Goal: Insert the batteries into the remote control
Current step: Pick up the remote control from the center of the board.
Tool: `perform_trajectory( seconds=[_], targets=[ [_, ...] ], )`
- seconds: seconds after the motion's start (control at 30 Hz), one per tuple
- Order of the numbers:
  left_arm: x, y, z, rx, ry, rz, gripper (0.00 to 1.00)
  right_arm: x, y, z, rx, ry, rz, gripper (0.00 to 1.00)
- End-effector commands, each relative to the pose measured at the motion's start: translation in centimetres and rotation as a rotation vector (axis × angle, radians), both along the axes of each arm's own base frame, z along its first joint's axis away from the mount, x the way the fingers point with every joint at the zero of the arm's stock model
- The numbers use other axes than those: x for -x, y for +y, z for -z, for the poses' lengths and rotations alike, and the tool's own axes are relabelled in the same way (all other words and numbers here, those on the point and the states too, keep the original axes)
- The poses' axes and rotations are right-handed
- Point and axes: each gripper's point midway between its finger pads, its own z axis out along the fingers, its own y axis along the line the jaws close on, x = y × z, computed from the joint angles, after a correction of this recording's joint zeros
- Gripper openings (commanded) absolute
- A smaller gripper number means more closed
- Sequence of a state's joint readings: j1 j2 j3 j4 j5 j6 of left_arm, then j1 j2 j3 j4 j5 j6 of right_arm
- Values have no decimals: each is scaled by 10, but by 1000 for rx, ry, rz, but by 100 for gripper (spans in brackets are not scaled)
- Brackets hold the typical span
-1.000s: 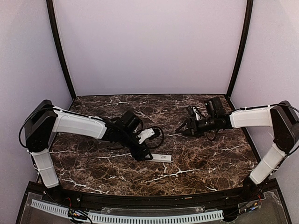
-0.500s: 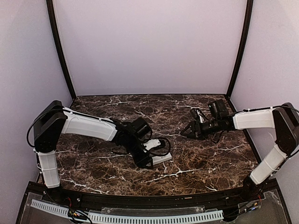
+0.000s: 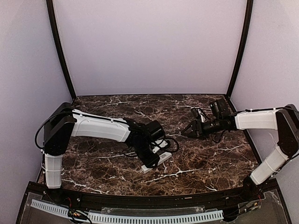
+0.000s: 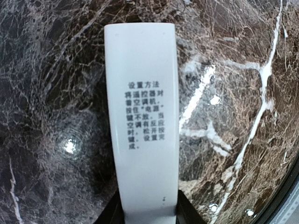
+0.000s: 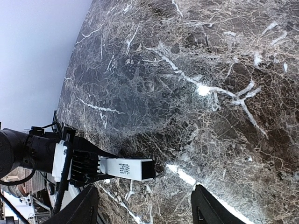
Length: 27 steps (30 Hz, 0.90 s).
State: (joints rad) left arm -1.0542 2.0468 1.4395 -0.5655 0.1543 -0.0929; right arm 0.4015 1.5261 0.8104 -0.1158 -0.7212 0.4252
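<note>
Bare tabletop (image 3: 205, 158) right of remote (image 3: 164, 157)

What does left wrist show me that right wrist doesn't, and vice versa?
Left wrist only: the printed text on the remote control, legible close up. Right wrist only: the remote's dark end face, the left gripper clamped on it, the right gripper open and empty, the wall. Both: the remote control and the marble table.
</note>
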Motion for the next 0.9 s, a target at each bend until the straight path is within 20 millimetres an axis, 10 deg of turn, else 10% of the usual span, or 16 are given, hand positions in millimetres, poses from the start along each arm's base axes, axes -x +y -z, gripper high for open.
perform_trajectory(
  seconds=[0.0, 0.43, 0.87],
  targets=[
    [-4, 12, 6, -109, -10, -78, 32, 3, -4, -2, 1, -14, 2, 67],
    [-28, 4, -9, -99, -49, -272, 3, 3, -6, -8, -3, -27, 5, 67],
    [-65, -28, -112, 382, 156, -462, 0, 10, 0, -65, -156, -134, -83, 70]
  ],
)
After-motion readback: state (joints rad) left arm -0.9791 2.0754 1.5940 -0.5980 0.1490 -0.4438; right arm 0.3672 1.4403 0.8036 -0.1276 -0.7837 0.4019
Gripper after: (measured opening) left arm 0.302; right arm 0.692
